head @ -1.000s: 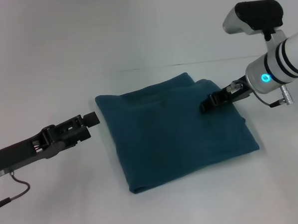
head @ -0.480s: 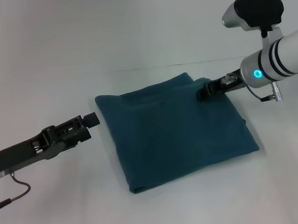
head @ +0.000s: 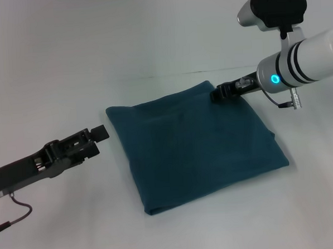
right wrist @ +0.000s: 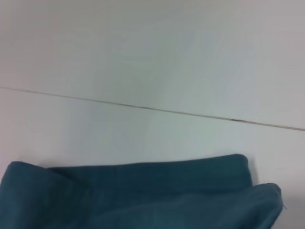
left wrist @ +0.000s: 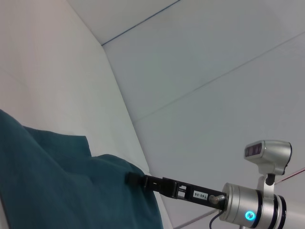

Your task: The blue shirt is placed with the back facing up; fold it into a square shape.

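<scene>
The large dark teal-blue cotton shirt point(head: 196, 146) already lies folded into a rough square in the middle of the plain white table point(head: 68, 68), its plain side up and no sleeves showing, so by my reading the folding is essentially finished; what may be left is squaring the far edge, where one layer juts past the other. The right gripper point(head: 215, 93) sits at the shirt's far right corner, touching or just above the cloth, and I cannot tell whether its fingers are spread or pinched. The left gripper point(head: 101, 132) hovers just beside the shirt's left edge, apart from it, fingers spread. Beyond the shirt, a thin dark seam point(head: 153, 76) crosses the pale surface.
</scene>
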Robot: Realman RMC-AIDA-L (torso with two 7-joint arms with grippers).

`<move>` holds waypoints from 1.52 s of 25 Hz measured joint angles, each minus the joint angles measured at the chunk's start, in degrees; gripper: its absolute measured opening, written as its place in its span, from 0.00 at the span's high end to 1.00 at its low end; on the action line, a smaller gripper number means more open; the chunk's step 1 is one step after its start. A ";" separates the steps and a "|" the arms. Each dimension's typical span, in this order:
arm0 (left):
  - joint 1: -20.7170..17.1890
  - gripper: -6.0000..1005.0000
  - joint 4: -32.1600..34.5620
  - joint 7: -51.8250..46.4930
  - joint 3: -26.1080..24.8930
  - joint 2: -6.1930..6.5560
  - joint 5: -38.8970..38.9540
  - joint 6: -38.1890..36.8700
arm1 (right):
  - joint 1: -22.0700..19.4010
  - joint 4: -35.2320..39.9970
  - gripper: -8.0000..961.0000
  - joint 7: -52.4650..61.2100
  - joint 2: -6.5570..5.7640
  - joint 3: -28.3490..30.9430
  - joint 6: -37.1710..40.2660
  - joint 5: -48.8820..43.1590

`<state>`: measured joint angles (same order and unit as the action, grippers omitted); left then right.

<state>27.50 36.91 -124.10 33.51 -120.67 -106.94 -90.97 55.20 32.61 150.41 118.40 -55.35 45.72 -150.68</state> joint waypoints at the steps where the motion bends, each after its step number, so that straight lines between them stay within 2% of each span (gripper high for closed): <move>1: -0.02 0.05 0.00 0.00 -0.12 0.00 -0.01 0.01 | 0.01 -0.01 0.53 -0.03 0.00 0.18 -0.75 0.01; 11: -0.13 0.05 0.00 0.00 -0.20 0.00 -0.03 0.60 | 0.27 -0.82 0.53 -2.16 0.97 -0.12 -4.86 0.03; 19: -0.20 0.05 0.00 -0.03 -0.21 0.00 -0.05 0.71 | 0.57 -1.42 0.53 -3.42 1.10 -0.37 -8.61 0.25; 29: -0.17 0.05 0.00 -0.09 -0.21 -0.04 -0.03 0.97 | 0.74 -2.36 0.53 -9.73 1.13 -0.45 -13.89 5.04; 34: -0.23 0.05 -0.05 -0.09 -0.21 -0.07 -0.03 0.98 | 0.43 -0.92 0.53 -9.86 0.45 -0.77 -13.59 4.94; 38: -0.25 0.05 -0.07 -0.09 -0.20 -0.09 -0.05 0.99 | 0.06 1.13 0.53 -9.13 -1.13 -0.28 -8.29 5.15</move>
<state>27.26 36.84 -124.19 33.31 -120.76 -106.99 -89.98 55.27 33.74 141.28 117.27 -55.63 37.43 -145.53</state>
